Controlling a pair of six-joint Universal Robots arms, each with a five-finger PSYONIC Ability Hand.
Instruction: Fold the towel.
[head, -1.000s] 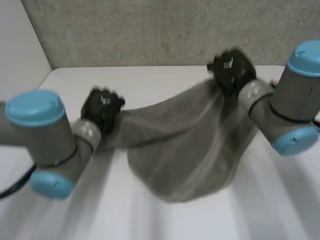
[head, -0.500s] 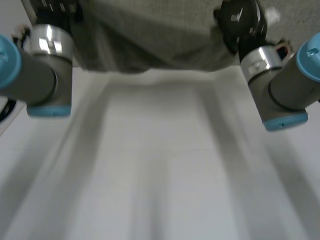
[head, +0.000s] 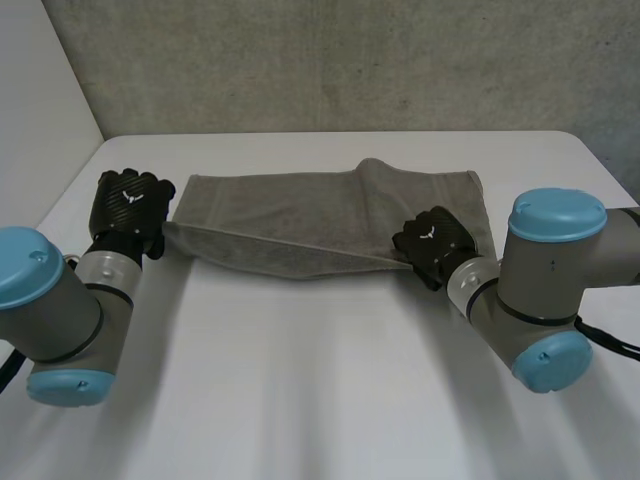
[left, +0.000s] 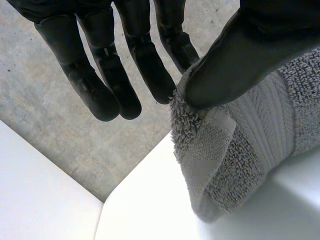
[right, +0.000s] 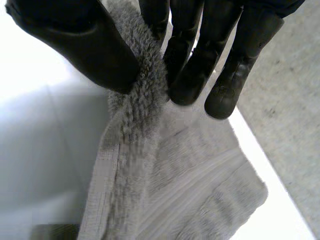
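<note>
Black thumb of my left hand (left: 240, 60) clamps a towel (left: 235, 160) corner against the side of 1 finger; the other fingers (left: 95, 85) hang straight and free beside it. Grip: a pinch, not a full fist. Below the pinch the corner droops in a thick fold, its woven band showing, tip hanging above the white table (left: 150, 210).

Right hand (right: 85, 45): thumb on 1 side, fingers (right: 192, 70) on the other, a ridge of towel pile squeezed between them. Beyond the fingertips the cloth spreads flat, ending in a rounded corner.

Head view: left hand sits at 9 o'clock of the towel, holding its end corner. Right hand is at about 4 o'clock from the towel's middle, on the near long edge, short of the far end. The towel is grey and lies across the far half of the table, long side running 9 to 3. Its near edge runs taut between my 2 hands, raised off the table at the left-hand end. A low hump shows on the far edge near 1 o'clock. Grey wall (head: 320, 60) stands at 12 o'clock.
</note>
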